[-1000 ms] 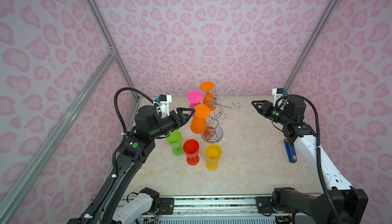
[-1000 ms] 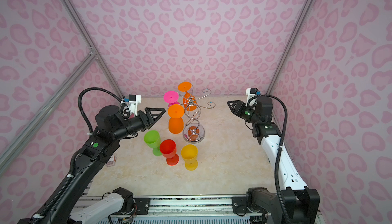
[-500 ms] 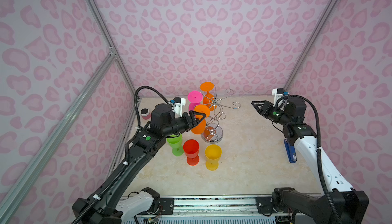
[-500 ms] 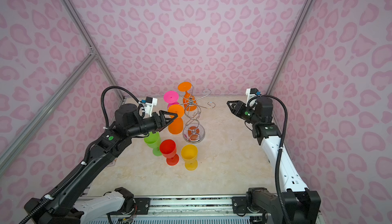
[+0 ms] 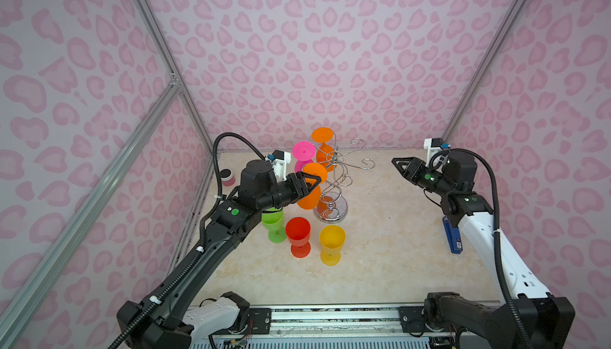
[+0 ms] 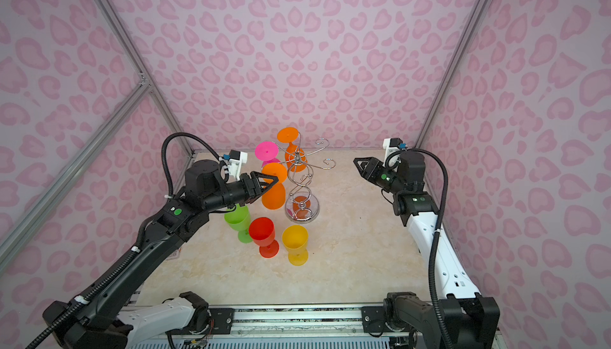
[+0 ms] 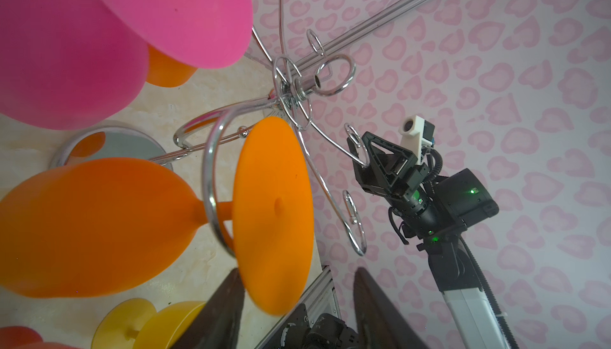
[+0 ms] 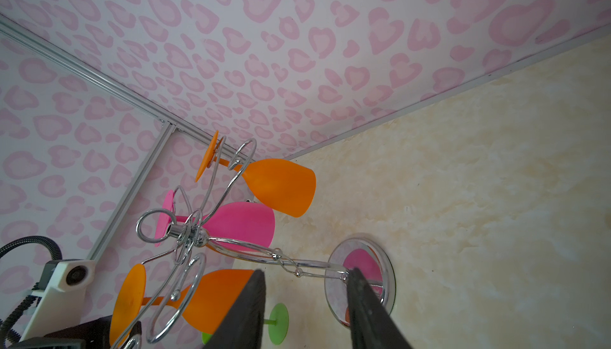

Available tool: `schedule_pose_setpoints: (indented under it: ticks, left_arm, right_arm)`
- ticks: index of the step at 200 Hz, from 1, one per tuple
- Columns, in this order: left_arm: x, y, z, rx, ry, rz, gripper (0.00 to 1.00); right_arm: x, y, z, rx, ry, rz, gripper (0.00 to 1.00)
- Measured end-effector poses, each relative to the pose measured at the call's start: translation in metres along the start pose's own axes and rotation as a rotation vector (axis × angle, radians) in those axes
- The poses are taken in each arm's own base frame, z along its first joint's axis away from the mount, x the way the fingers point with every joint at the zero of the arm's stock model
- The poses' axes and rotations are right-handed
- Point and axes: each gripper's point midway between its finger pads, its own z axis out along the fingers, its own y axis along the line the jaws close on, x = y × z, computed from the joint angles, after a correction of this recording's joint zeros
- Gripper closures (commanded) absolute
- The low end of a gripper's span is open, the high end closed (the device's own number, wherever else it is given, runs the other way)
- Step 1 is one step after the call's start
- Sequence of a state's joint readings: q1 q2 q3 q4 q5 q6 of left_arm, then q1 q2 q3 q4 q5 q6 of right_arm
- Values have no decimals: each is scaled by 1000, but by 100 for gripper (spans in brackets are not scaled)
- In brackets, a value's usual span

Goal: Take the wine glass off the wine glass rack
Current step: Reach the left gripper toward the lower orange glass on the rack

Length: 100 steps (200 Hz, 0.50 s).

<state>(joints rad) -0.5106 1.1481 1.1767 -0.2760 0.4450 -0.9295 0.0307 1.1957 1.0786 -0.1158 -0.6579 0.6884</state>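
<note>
Left wrist view showed the left end effector [image 7: 297, 273] with its two fingers standing apart on either side of the round foot of the orange wine glass [image 7: 99, 228]. The foot's rim sat close against one finger and a clear gap showed to the other; contact could not be confirmed and no clamp was seen. That glass hung upside down directly ahead of the left end effector, its stem threaded through a curled hook of the wine glass rack [image 5: 331, 212]. Both top views placed the rack's mirrored base on the table [image 5: 380, 264], just beyond and below the same end effector. A pink glass [image 5: 303, 150] and a second orange glass [image 5: 322, 134] hung on hooks farther beyond its fingertips. Below it stood a green glass [image 5: 273, 223], a red glass [image 5: 297, 228] and a yellow glass [image 5: 332, 236], upright and close together. The right end effector [image 5: 395, 162] hovered well apart from the rack, pointed toward it, its fingers moderately spread with nothing between them.
</note>
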Motion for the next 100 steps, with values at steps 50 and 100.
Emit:
schedule_pose_setpoints:
  ticks: [50,100]
  left_arm:
    - [-5,-1,3,-5,-10,0,55]
    - [-6,1,6,-12,-9,-3,63]
  right_arm:
    - [0,-5,1,6,-3,3,59]
    - [-1,-7,1,8,-9,4,58]
